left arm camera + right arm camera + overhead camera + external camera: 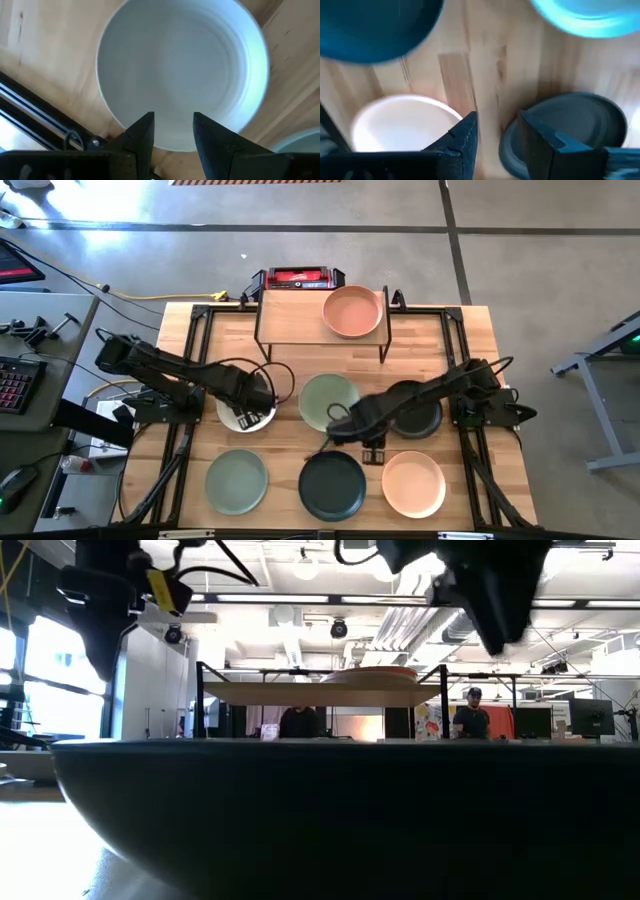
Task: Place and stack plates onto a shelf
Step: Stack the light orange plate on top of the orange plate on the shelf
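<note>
Several round plates lie flat on the wooden table: a white plate (243, 416), a sage green plate (328, 400), a black plate (420, 420), and along the near edge a sage green plate (237, 480), a black plate (333, 485) and a peach plate (413, 483). Another peach plate (353, 311) sits on the right half of the shelf (290, 315). My left gripper (172, 127) is open, hovering over the white plate (180, 70) near its rim. My right gripper (497, 132) is open above bare wood between the middle plates and the near ones.
The shelf's left half (285, 310) is bare board. In the low view the near black plate (320, 820) fills the foreground, and the shelf (320, 692) stands behind it. A black metal frame (190, 350) runs along the table's sides. People stand in the room beyond.
</note>
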